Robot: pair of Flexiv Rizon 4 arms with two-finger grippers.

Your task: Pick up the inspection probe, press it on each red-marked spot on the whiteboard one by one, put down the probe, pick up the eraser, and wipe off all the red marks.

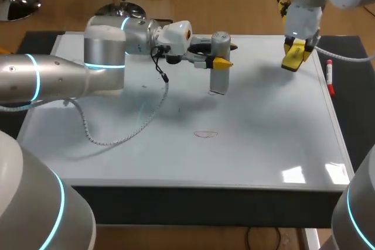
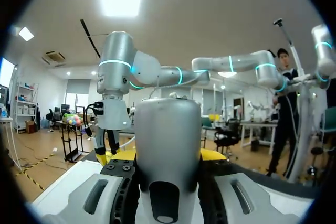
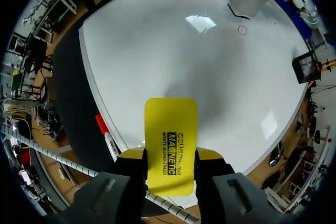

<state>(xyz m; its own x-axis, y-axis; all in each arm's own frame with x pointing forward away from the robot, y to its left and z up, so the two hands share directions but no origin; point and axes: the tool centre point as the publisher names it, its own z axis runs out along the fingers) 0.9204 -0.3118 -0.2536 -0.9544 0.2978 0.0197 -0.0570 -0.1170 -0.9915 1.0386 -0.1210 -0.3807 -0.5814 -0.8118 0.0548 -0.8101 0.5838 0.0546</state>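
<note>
1. Progress, by my judgement, is sitting in the probing stage. The left end effector [image 1: 218, 62] is grasping the probe [image 1: 220, 80] and holding it upright, with its foot at or just over the whiteboard [image 1: 263, 144], toward the far side.
2. Nothing is looking wiped yet. In the right wrist view, two small red marks [image 3: 242, 30] are showing, one just beside the probe's foot. In the head view, a thin oval [image 1: 205, 134] is lying nearer the front edge. I cannot tell whether any of them has been pressed.
3. The right end effector [image 1: 296, 51] is already clenching the eraser [image 1: 293, 61] and hovering above the far right corner. That pick-up is looking done ahead of order, while putting down the probe and wiping are remaining.
4. The probe is reading as a smooth, matte-silver cylinder, rigid, with a rounded top and a dark slot low on its body.
5. The eraser is showing as a flat yellow slab with rounded corners, and the whiteboard is glossy and throwing back ceiling light.
6. A red-capped marker [image 1: 330, 78] is lying at the board's right edge, and a thin cable [image 1: 117, 136] is trailing across the board from the left arm.
</note>
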